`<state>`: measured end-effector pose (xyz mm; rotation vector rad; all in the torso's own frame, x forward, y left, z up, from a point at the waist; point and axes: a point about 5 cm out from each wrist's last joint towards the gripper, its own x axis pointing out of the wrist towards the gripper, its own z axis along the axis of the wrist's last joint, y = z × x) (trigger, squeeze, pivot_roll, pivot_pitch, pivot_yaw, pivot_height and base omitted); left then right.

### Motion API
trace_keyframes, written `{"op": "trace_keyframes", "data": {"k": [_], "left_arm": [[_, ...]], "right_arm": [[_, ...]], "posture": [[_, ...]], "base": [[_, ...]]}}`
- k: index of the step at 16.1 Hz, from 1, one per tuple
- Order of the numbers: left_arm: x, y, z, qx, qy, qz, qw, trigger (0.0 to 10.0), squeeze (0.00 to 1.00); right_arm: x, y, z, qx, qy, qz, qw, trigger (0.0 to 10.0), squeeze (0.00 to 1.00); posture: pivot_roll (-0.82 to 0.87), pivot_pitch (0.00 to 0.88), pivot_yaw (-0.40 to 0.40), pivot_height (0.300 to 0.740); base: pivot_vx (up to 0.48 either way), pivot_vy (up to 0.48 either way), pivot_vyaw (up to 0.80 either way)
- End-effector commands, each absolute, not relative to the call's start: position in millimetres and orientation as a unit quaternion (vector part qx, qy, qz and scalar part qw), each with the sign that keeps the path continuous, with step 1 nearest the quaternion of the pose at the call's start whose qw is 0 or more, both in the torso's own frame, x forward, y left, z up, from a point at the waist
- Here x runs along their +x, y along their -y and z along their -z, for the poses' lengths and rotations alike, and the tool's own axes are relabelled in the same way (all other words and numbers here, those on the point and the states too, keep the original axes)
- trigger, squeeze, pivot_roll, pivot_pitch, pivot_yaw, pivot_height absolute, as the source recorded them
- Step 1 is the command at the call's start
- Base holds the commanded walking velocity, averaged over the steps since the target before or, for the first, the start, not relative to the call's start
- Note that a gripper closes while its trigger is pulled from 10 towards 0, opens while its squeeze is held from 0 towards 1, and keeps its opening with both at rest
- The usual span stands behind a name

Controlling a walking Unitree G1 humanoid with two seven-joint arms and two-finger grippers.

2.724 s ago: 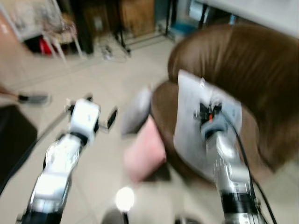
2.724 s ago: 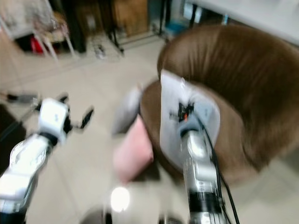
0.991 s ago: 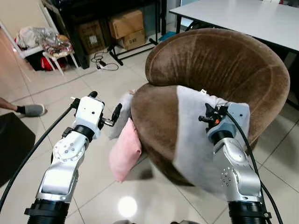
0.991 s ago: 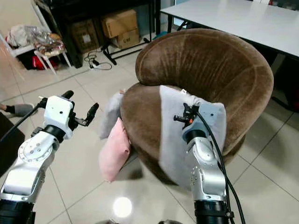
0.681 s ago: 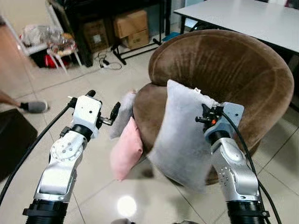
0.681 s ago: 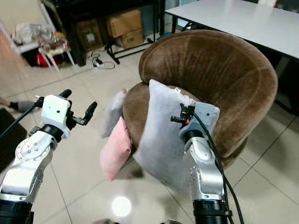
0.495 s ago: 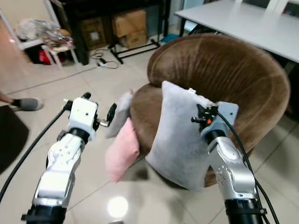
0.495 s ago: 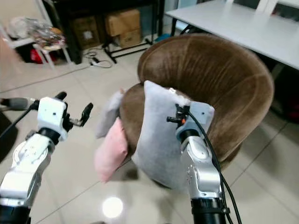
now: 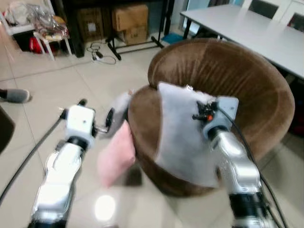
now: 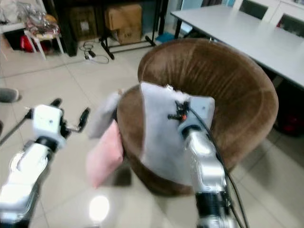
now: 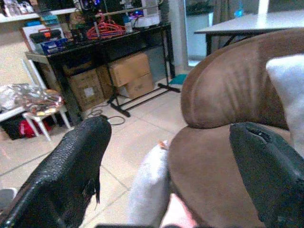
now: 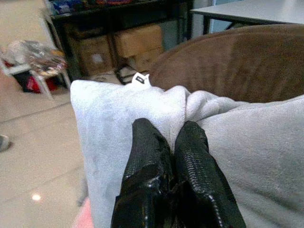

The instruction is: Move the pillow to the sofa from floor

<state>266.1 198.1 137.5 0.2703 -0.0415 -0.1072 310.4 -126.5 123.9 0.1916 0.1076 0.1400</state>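
A light grey pillow (image 9: pixel 183 135) lies against the seat and front of the round brown sofa (image 9: pixel 232 71). My right gripper (image 12: pixel 166 130) is shut on the pillow's top edge near its white tag, above the seat. My left gripper (image 9: pixel 97 111) is open and holds nothing. It hovers over the floor to the left of the sofa. Beside it a pink pillow (image 9: pixel 115 156) and another grey pillow (image 11: pixel 149 190) lean against the sofa's left side on the floor.
A white table (image 9: pixel 247 28) stands behind the sofa. Cardboard boxes (image 9: pixel 128 16) sit under a black shelf at the back, with cables (image 9: pixel 97 54) on the tiles. A person's shoe (image 9: pixel 14 96) is at the far left. Open tiled floor lies left of the sofa.
The view has shifted nearer the sofa. My right gripper has carried the grey pillow from hanging in front of the sofa up over its seat. The left gripper stays open.
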Motion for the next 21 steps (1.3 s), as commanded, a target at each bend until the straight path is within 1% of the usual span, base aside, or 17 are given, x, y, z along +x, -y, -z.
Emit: {"op": "trace_keyframes", "data": {"k": [1, 4, 7, 8, 13, 21], "left_arm": [[271, -187, -144, 0.136, 0.036, 0.070, 0.988, 10.0, 0.00], [276, -185, -146, 0.141, 0.038, 0.082, 0.986, 10.0, 0.00], [279, -183, -147, 0.144, 0.040, 0.090, 0.985, 10.0, 0.00], [280, -182, -147, 0.144, 0.039, 0.095, 0.984, 10.0, 0.00], [280, -179, -147, 0.150, 0.037, 0.108, 0.982, 10.0, 0.00], [279, -184, -149, 0.165, 0.032, 0.123, 0.978, 10.0, 0.00]], "right_arm": [[313, 137, -135, 0.091, -0.030, -0.056, 0.994, 10.0, 0.00], [312, 139, -135, 0.091, -0.025, -0.049, 0.994, 10.0, 0.00], [311, 135, -135, 0.085, -0.024, -0.059, 0.994, 10.0, 0.00], [310, 134, -135, 0.082, -0.025, -0.062, 0.994, 10.0, 0.00], [306, 131, -130, 0.084, -0.030, -0.070, 0.994, 10.0, 0.00], [304, 119, -131, 0.093, -0.020, -0.094, 0.991, 10.0, 0.00]], "posture": [[-0.01, 0.000, -0.084, 0.740], [-0.03, 0.000, -0.050, 0.740], [-0.04, 0.000, -0.045, 0.740], [-0.05, 0.000, -0.031, 0.740], [-0.05, 0.000, -0.021, 0.740], [-0.03, 0.000, 0.006, 0.740]], "base": [[0.315, 0.000, -0.80], [0.319, 0.000, -0.15], [0.304, 0.000, 0.00], [0.296, 0.000, 0.00], [0.297, 0.000, 0.00], [0.293, 0.000, 0.00]]}}
